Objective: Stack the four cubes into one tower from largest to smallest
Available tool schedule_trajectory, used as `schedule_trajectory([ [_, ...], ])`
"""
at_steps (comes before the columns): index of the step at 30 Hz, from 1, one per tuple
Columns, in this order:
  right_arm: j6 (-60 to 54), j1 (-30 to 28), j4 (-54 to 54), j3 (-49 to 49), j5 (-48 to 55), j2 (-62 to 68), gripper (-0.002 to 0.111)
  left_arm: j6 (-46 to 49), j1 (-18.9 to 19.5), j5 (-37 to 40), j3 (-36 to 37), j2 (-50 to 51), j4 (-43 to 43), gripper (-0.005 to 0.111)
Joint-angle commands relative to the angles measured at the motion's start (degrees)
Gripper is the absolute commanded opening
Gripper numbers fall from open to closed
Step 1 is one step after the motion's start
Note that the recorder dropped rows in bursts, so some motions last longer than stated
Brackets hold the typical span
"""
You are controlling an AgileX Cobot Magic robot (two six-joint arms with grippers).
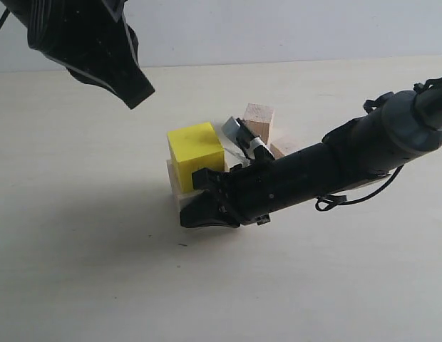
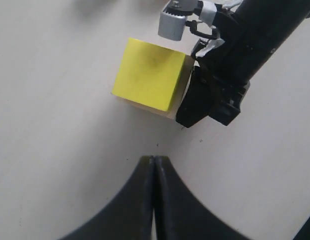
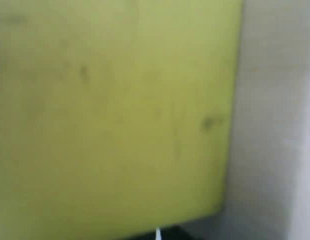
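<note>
The yellow cube sits on the pale whitish cube, of which only a sliver shows beneath it. Two tan cubes stand behind, partly hidden by the right arm. My right gripper is shut and empty, low on the table close against the stack's side; whether it touches I cannot tell. In the right wrist view the yellow cube fills most of the frame, with the right gripper barely showing at the edge. My left gripper hangs shut and empty above the table, off the stack.
The right arm lies low across the table from the right, passing in front of the tan cubes. Its grey wrist camera sits just behind the yellow cube. A pale wall bounds the far side.
</note>
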Motion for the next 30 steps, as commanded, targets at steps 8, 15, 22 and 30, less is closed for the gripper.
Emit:
schedule_trajectory([
  [8, 0.3, 0.1, 0.4, -0.4, -3.7, -0.2, 0.000, 1.1, 0.1, -0.3, 0.1, -0.5, 0.0, 0.001],
  [15, 0.3, 0.1, 0.4, -0.5, -5.1, -0.2, 0.000, 1.1, 0.1, -0.3, 0.1, -0.5, 0.0, 0.001],
  [22, 0.2, 0.7, 0.4, -3.4, -4.7, -0.2, 0.000, 1.1, 0.1, -0.3, 0.1, -0.5, 0.0, 0.001],
  [30, 0.8, 0.7, 0.4, -3.4, -5.7, -0.2, 0.000, 1.1, 0.1, -0.3, 0.1, -1.2, 0.0, 0.001],
])
